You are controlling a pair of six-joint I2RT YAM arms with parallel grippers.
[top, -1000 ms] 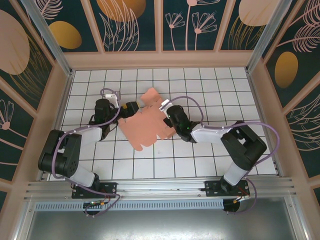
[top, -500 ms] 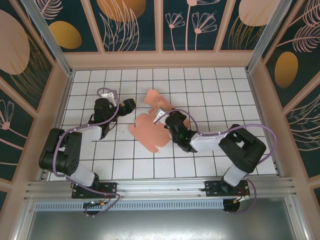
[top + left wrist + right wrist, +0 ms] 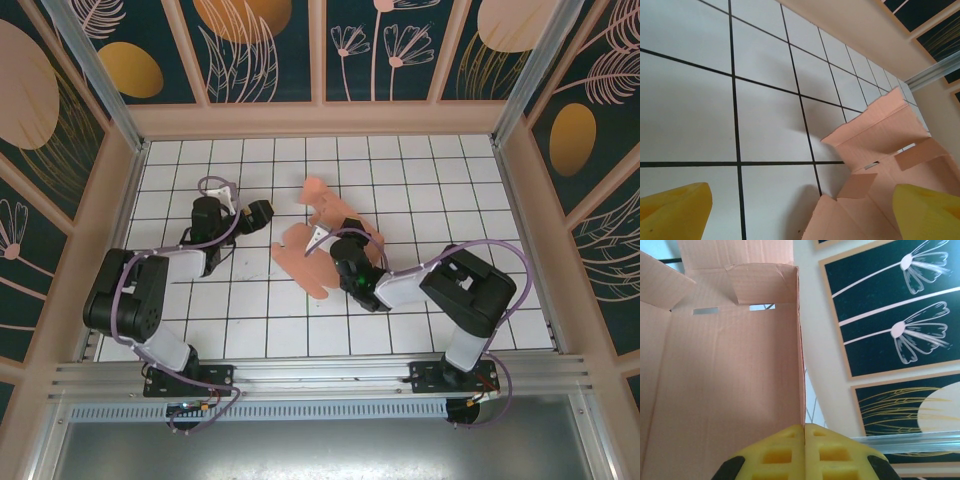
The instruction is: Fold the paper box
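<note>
The paper box (image 3: pixel 305 262) is a salmon-pink die-cut sheet on the white tiled floor, partly lifted and tilted, with one flap (image 3: pixel 320 196) reaching toward the back. My right gripper (image 3: pixel 334 247) is shut on one edge of the sheet. In the right wrist view the yellow fingertips (image 3: pixel 790 437) meet on the cardboard edge of the paper box (image 3: pixel 730 370), whose panel and tabs stretch away from them. My left gripper (image 3: pixel 257 213) stands open just left of the sheet, apart from it. In the left wrist view the left gripper (image 3: pixel 801 195) has its yellow fingers (image 3: pixel 675 212) spread wide, and the paper box (image 3: pixel 880 145) lies to the right.
The white tiled floor (image 3: pixel 420 190) is boxed in by beige walls (image 3: pixel 320 120) with dark floral panels. A metal rail (image 3: pixel 320 378) runs along the near edge by the arm bases. Purple cables loop over both arms.
The right gripper has kept the sheet tilted and raised it slightly. The sheet's left edge has come away from the left gripper, which has hardly moved.
</note>
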